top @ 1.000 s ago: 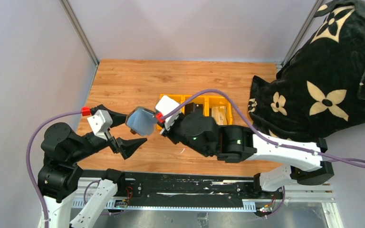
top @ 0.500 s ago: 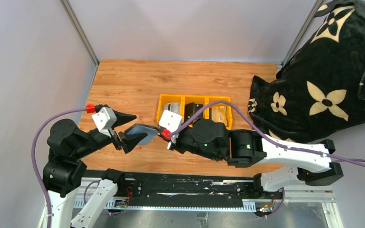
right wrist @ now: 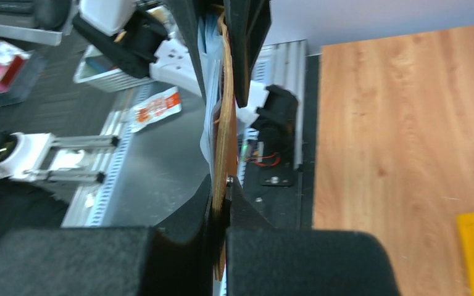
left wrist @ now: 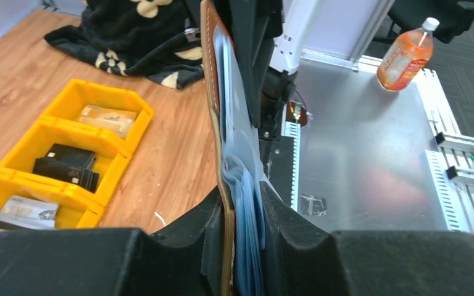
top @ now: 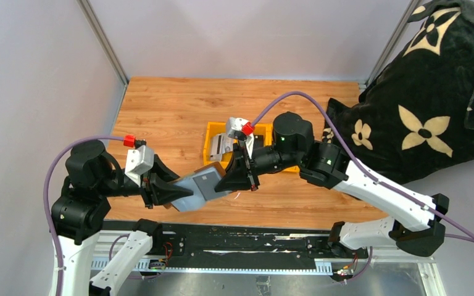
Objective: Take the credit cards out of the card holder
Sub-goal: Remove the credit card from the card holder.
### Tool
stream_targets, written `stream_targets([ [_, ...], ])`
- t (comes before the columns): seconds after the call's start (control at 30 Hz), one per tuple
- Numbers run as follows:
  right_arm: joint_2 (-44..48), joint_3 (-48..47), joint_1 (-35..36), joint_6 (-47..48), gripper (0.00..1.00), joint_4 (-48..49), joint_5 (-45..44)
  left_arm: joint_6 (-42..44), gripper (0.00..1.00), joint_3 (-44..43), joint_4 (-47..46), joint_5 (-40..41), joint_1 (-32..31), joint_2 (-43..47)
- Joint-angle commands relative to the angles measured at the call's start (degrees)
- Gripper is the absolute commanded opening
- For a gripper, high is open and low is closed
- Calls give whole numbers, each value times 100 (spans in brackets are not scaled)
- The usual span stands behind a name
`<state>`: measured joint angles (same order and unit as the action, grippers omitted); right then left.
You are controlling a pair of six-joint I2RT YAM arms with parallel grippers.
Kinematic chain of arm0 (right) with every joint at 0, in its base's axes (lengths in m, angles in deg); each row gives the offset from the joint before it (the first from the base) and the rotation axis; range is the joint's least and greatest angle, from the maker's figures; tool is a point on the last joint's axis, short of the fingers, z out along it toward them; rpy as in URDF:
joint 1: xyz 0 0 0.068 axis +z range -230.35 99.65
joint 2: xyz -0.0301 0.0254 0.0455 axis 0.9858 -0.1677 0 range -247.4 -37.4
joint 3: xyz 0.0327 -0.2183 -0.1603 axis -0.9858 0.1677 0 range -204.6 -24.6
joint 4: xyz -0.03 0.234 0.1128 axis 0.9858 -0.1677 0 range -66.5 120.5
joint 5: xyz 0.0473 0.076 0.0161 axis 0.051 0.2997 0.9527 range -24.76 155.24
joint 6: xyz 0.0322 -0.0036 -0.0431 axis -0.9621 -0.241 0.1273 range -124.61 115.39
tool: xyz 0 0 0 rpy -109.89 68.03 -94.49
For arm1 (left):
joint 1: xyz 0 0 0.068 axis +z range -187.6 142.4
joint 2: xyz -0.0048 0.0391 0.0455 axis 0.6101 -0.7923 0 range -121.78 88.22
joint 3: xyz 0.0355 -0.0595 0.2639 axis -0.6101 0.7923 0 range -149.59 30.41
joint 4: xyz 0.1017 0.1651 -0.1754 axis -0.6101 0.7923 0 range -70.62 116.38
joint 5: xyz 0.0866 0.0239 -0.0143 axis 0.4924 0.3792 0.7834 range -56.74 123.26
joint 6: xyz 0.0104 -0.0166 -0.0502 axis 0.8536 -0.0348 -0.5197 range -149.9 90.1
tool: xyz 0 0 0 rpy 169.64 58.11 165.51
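1. Grip first: the left fingers [left wrist: 284,229] clasp one end of the thin bifold card holder [left wrist: 222,135], brown outside and silvery-grey inside. The right fingers [right wrist: 250,213] are pinched tight on its opposite brown edge.
2. The holder hangs edge-up between both arms, apparently lifted off the wooden worktop [top: 160,111], near the yellow three-compartment plastic bin [top: 208,143].
3. We judge the left clasp should be firm before either arm pulls, or the holder may twist.
4. We cannot tell whether credit cards sit in the slots. To draw any out, we would hold the holder with one arm and free the other fingers.
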<state>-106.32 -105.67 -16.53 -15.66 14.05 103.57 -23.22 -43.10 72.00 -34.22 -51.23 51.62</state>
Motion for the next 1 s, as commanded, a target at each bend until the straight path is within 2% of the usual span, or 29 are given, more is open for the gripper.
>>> stream_targets([
  [0.0,-175,-148,-190,-523,0,287,1521,-130,24,-122,99,-439,-8,-46],
  [0.13,-177,-78,-426,-810,0,566,1989,-144,8,-128,101,-755,-8,-37],
  [0.23,-61,34,-604,-973,0,778,2077,-183,9,-126,91,-850,-8,-26],
  [0.27,-14,83,-659,-1007,0,849,2082,-192,11,-128,92,-853,-8,-29],
  [0.3,37,114,-706,-1039,0,899,2077,-200,25,-119,92,-855,-8,-26],
  [0.33,71,140,-745,-1053,0,921,2077,-214,47,-113,98,-854,-2,-26],
  [0.37,101,155,-766,-1057,0,919,2074,-231,61,-93,99,-841,-7,-15],
  [0.43,116,169,-803,-1077,0,920,2095,-237,76,-71,104,-810,-8,14],
  [0.57,96,187,-818,-1099,0,922,2063,-245,85,-99,113,-733,-8,31],
  [0.7,7,183,-818,-1082,0,858,1925,-327,88,-242,141,-103,-8,-69],
  [0.73,-12,168,-818,-1034,0,786,1817,-393,88,-268,140,67,-8,-100],
  [0.83,-54,114,-810,-838,0,576,1365,-532,99,-279,136,350,-8,-129],
  [0.97,-57,-56,-602,-341,0,71,381,-1006,100,-67,-218,666,-8,-27],
])
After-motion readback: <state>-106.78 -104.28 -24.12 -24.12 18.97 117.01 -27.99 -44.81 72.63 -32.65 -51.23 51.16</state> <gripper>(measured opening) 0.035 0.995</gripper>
